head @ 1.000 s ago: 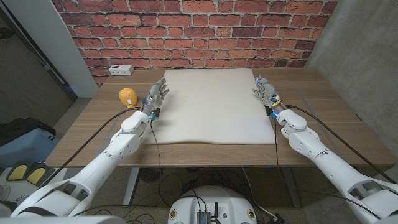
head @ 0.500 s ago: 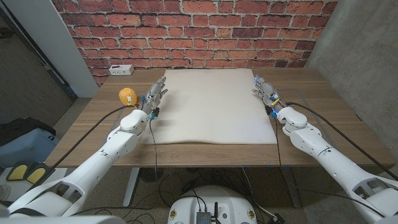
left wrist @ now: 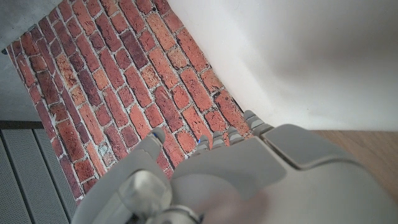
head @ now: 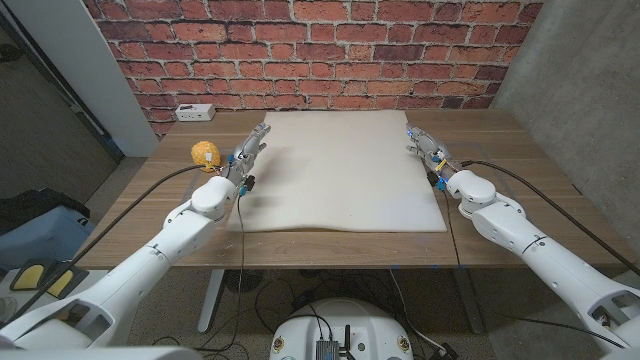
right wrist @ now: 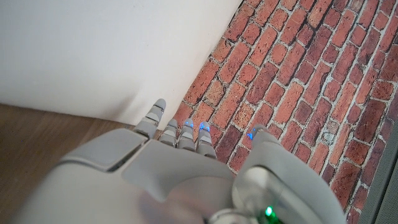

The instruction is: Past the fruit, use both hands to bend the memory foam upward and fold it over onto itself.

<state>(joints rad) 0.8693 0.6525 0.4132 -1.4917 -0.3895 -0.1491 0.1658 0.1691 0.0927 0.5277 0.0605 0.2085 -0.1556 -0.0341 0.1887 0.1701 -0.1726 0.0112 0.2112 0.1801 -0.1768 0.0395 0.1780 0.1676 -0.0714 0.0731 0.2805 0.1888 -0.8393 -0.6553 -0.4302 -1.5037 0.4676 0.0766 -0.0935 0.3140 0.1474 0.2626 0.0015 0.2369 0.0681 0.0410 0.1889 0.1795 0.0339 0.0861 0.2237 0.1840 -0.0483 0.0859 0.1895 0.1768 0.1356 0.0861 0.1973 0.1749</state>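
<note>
A cream memory foam sheet lies spread over the middle of the wooden table, its near edge slightly wavy. My left hand is at the foam's left edge, fingers stretched toward the far corner, holding nothing. My right hand is at the foam's right edge, fingers also extended, holding nothing. A yellow fruit sits on the table just left of my left hand. The foam and my left hand show in the left wrist view, the foam and my right hand in the right wrist view.
A white power strip lies at the table's far left corner. A red brick wall stands right behind the table. A grey concrete wall closes the right side.
Both hands have stayed about where they were at the foam's side edges. The foam has not moved.
</note>
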